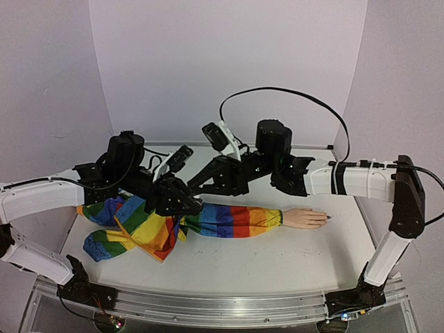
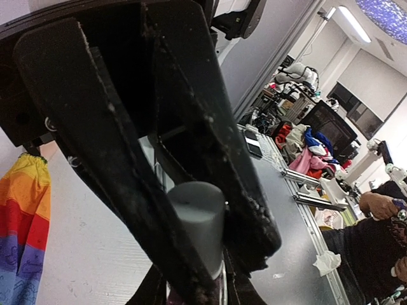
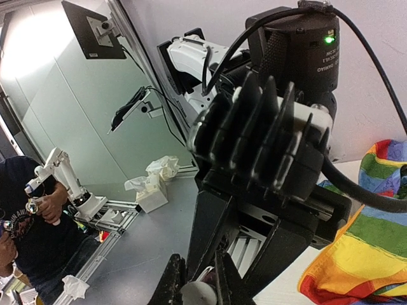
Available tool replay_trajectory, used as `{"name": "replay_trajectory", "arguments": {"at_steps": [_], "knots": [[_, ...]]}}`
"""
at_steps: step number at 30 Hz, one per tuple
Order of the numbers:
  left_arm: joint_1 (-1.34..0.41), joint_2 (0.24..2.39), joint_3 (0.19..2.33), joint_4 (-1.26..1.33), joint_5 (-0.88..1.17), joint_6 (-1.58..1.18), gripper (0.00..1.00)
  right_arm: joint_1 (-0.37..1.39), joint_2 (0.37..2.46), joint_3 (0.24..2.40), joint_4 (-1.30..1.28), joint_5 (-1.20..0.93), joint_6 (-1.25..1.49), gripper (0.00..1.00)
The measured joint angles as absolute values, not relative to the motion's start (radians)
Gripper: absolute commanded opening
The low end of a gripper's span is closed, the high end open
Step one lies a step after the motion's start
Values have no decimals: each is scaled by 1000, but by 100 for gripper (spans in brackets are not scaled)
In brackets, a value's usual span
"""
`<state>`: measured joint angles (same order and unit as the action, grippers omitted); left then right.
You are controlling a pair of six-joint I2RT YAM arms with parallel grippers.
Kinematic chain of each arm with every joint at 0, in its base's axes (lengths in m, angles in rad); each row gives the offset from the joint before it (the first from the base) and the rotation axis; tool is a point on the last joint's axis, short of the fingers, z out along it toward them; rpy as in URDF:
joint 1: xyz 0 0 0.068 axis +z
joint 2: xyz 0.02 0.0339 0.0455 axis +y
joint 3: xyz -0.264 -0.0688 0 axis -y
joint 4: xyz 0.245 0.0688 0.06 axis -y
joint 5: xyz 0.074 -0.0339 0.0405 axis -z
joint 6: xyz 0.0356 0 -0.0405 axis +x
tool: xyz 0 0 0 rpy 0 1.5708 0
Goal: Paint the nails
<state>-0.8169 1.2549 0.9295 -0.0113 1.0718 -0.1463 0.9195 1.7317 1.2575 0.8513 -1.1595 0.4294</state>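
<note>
The pale mannequin hand (image 1: 305, 218) lies on the table at the right, in a rainbow-striped sleeve (image 1: 232, 220). Its nails (image 1: 325, 219) are too small to tell their colour. My two grippers meet above the sleeve's left part, far from the hand. My left gripper (image 1: 193, 205) (image 2: 222, 257) is shut on the glass body of the polish bottle. Dark purple glass shows below the cap. My right gripper (image 1: 194, 187) (image 3: 197, 287) is shut on the bottle's grey cap. The bottle is hidden in the top view.
The sleeve's loose rainbow cloth (image 1: 132, 232) is bunched at the table's left, under my left arm. White walls (image 1: 229, 69) close the back and sides. The metal rail (image 1: 208, 305) runs along the near edge. A tissue box (image 3: 151, 194) stands off the table.
</note>
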Motion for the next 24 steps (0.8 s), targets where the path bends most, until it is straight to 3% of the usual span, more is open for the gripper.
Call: {"name": "replay_trajectory", "arguments": {"at_steps": [3,7,10,15,19,20,24], "knots": [[-818,1225,927,-39,979,-119,0,918,1731,1244,868,-1113,422,0],[-825,1159,910,-87,696,-47,0,918,1721,1218,874,-932,402,0],[-828,1147,908,-115,458,5,0,944,1718,1226,801,-664,376,0],[-824,1179,932,-144,155,89,0,1096,1773,1395,544,35,443,0],[-836,1213,958,-147,102,134,0,1139,1781,1408,520,237,520,0],[-838,1218,959,-147,101,140,0,1142,1781,1408,516,254,526,4],[-838,1220,957,-136,102,148,0,1116,1769,1399,516,191,529,40]]}}
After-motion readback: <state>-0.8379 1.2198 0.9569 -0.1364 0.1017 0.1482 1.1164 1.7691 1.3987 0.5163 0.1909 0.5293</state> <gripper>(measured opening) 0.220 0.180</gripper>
